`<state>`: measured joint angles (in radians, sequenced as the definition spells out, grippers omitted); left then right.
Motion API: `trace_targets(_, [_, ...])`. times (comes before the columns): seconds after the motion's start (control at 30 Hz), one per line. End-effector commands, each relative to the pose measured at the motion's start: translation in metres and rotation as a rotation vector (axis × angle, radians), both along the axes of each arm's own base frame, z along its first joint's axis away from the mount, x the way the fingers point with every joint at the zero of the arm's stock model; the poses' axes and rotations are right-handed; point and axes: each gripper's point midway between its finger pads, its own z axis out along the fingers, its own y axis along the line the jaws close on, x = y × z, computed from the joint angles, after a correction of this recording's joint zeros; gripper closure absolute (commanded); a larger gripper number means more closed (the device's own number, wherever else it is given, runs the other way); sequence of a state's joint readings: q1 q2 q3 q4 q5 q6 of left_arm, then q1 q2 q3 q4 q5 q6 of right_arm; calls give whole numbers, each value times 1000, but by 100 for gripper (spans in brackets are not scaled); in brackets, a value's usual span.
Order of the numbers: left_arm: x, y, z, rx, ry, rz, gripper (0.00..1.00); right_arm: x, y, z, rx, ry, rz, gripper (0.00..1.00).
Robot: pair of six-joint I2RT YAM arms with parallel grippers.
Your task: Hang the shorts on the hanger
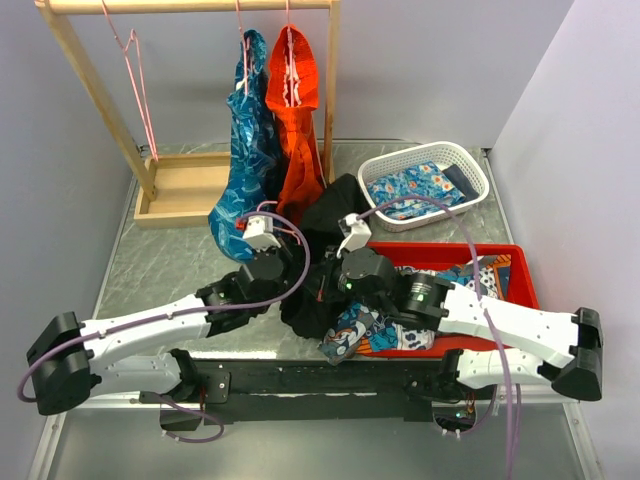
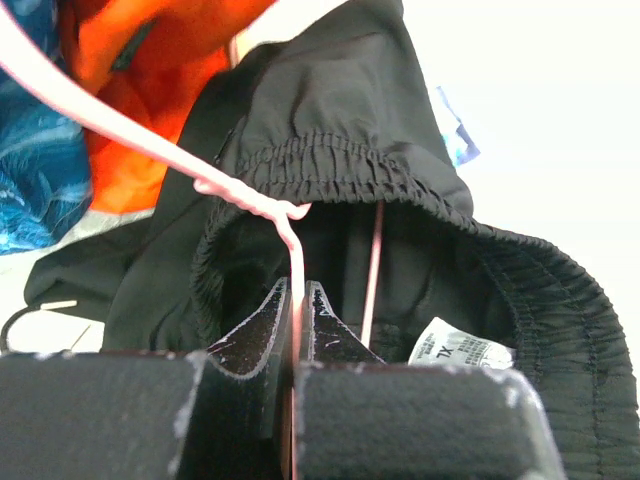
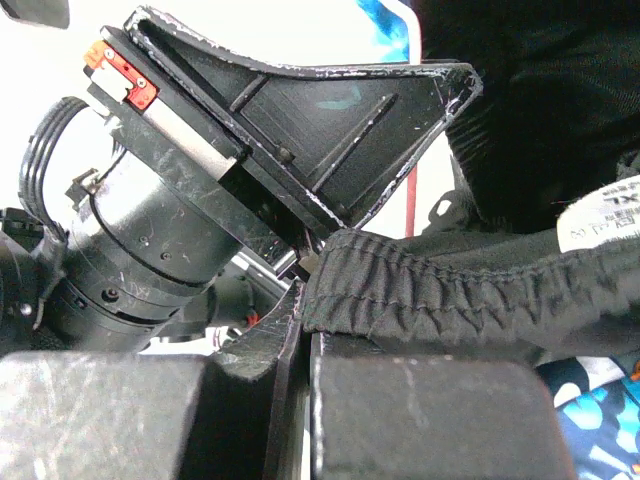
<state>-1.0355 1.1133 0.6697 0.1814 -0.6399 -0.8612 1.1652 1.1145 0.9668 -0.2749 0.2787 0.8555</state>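
Left gripper (image 2: 297,300) is closed tight on the hanger (image 2: 250,203), just below its twist, steadying the wire inside the waist opening. Right gripper (image 3: 303,320) is pinched shut on the elastic waistband of the shorts (image 2: 330,110), so the opening gapes. The shorts are bunched mid-desk, toward the near edge.

Left arm (image 1: 150,330) and right arm (image 1: 500,320) angled inward, left tool (image 2: 297,292) pinched closed, right tool (image 3: 303,315) clamped closed, wrists nearly meeting
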Motion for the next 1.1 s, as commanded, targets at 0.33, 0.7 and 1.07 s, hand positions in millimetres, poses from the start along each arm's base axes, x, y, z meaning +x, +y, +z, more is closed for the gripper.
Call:
trace_targets(0.33, [-21, 12, 116, 33, -56, 28, 99, 23, -32, 113, 92, -198, -121, 100])
trace_targets(0.7, [-61, 3, 153, 296, 3, -308, 99, 18, -29, 105, 73, -197, -68, 99])
trace_targets(1.07, [-69, 22, 101, 400, 119, -428, 99, -4, -6, 21, -12, -117, 108, 58])
